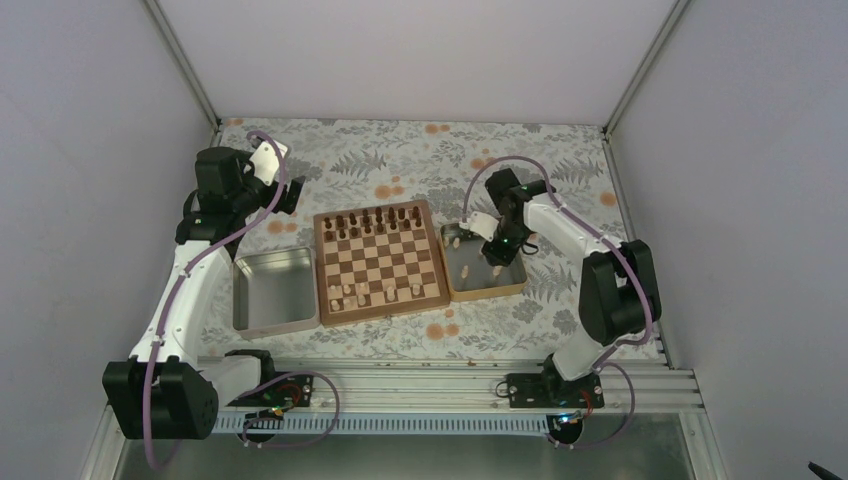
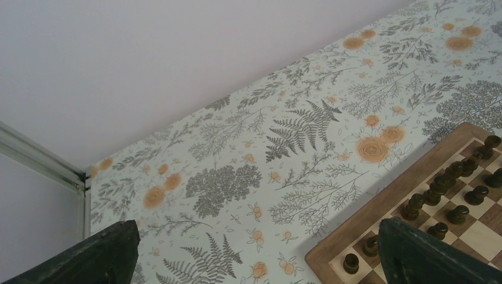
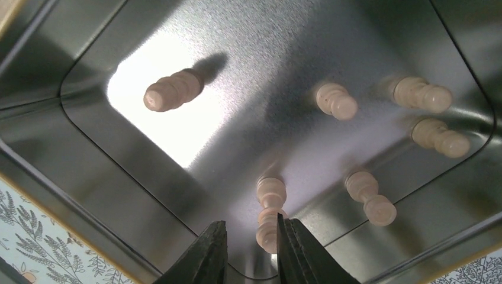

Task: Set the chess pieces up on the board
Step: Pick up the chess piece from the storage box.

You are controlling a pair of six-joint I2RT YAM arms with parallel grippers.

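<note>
Right wrist view: the right fingers [image 3: 251, 235] hang low inside the wooden-rimmed tray [image 3: 83, 195], narrowed to a slim gap. Six pale chess pieces [image 3: 336, 100] lie on its shiny metal floor. One of them sits blurred right at the fingertips, close against one finger; I cannot tell whether it is pinched or only touched. Another lies alone at the far left. The other four crowd the right side, two of them near the tray wall.

From the top camera, the board [image 1: 330, 316] lies mid-counter with this tray just beside its right edge and an all-metal tray [image 1: 262, 300] just beside its left. Dark pieces [image 1: 375, 220] fill the board's two far rows, and a few pale ones stand on the near rows.

The left fingers [image 2: 257, 236] are spread wide with nothing between them, above the floral counter [image 2: 237, 177] off the board's far left corner.
</note>
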